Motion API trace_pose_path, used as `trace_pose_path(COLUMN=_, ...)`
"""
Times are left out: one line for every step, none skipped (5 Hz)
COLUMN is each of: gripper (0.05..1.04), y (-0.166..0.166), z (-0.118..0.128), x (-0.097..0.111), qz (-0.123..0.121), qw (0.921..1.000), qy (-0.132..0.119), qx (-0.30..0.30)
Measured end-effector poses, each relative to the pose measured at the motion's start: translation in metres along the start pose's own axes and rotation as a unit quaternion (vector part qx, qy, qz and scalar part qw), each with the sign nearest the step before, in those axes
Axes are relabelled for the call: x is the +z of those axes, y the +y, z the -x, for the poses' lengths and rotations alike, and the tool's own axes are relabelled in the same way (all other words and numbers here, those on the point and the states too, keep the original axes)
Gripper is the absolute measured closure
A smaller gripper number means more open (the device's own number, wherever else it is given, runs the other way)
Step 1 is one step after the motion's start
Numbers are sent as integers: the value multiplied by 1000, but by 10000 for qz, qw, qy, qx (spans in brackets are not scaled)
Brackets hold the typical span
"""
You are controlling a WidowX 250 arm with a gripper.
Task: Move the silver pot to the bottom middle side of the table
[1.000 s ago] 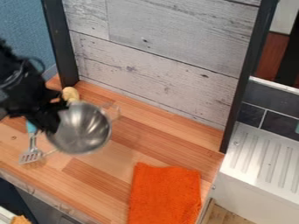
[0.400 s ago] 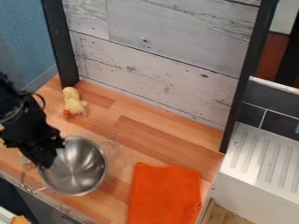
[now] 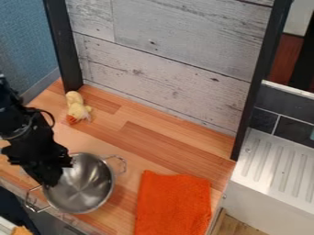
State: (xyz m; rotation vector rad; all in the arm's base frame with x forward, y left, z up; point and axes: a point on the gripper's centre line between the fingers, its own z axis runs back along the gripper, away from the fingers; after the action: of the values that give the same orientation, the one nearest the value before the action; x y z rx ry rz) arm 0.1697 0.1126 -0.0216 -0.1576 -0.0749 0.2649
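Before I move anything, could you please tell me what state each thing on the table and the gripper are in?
Pot: uncovered, nothing seen inside, one handle out past the table's front edge; whether its base touches the table, I cannot tell.
Gripper: closed on the pot's rim.
Orange cloth: spread flat.
Yellow toy: lying loose.

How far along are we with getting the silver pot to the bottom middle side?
Looks done: the silver pot is by the table's lower edge, left of the orange cloth in view.
In hand: the end effector is at the pot's left rim; whether the pot is raised, I can't tell.
Left, probably: any final centring, then backing the arm off.
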Motion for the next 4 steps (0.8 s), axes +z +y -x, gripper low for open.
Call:
trace_pose_path(gripper=529, y=0, z=0, x=1, qz=-2, qw=9999, qy=57, qx=116)
trace_pose_path(gripper=219, y=-1, z=-1, x=2, qz=45, qw=9999, qy=71, qx=120)
trace_pose_path(gripper=72, y=-2, z=-1, x=4, qz=65, qw=9998, qy=79, qx=172)
trace_pose_path(gripper=77, y=0, z=-8, x=17, qz=-116, qw=9996, qy=-186, qx=197)
